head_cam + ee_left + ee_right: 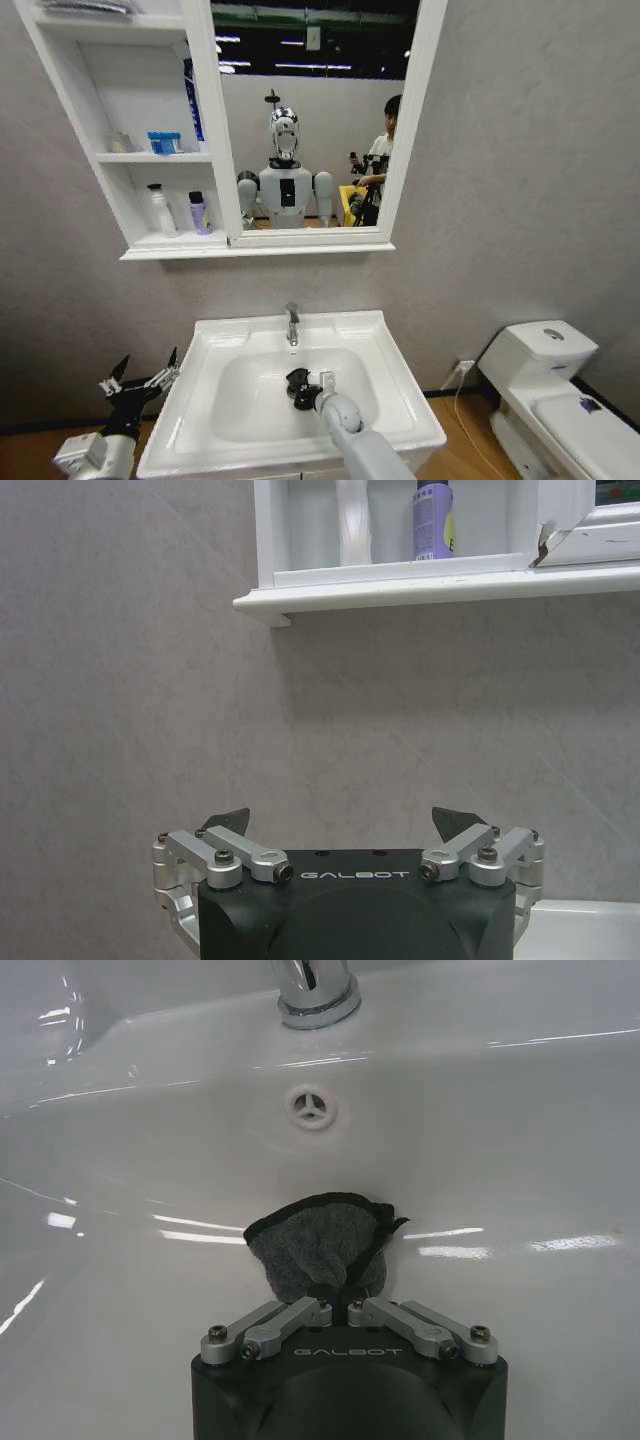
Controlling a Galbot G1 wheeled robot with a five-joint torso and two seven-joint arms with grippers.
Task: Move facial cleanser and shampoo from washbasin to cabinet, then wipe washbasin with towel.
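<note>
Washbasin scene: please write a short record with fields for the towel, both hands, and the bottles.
towel: black towel bunched, pressed inside the washbasin bowl, below the chrome tap
right hand: right hand shut on the towel, inside the bowl
left hand: left hand open, raised beside the basin's left edge
bottles: white bottle and purple bottle on the cabinet bottom shelf

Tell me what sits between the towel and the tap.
Bare white basin wall with the small round overflow hole in the right wrist view; nothing else lies between the towel, held by the right gripper, and the tap.
</note>
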